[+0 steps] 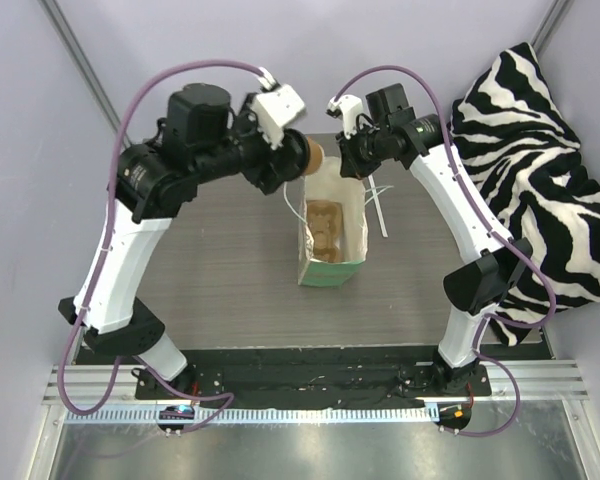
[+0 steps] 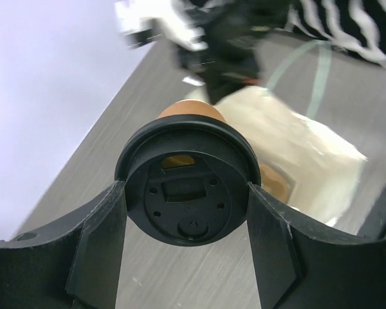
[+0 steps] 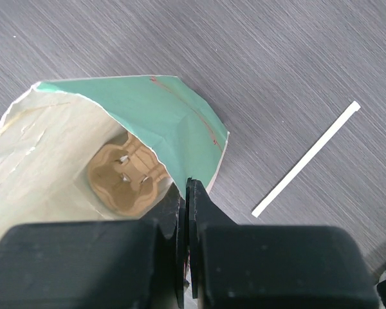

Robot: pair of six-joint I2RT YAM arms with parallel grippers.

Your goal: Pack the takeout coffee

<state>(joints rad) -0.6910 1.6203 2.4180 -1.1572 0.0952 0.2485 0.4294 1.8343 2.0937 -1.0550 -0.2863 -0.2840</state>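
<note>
The mint-green bag [image 1: 328, 272] stands open in the middle of the table [image 1: 210, 270], and down inside it lies a brown pulp carrier [image 1: 325, 230]. Just right of the bag a thin white straw [image 3: 307, 159] lies flat on the wood. At the bag's far right corner the right gripper [image 3: 188, 193] has its fingers pinched tight on the paper rim. Over the bag's far edge, the left gripper [image 2: 185, 212] holds the takeout coffee [image 1: 316, 157] in the air, a finger pressed on each side of its black lid. Far right of the bag, a zebra-striped cloth [image 1: 540, 150] is heaped.
</note>
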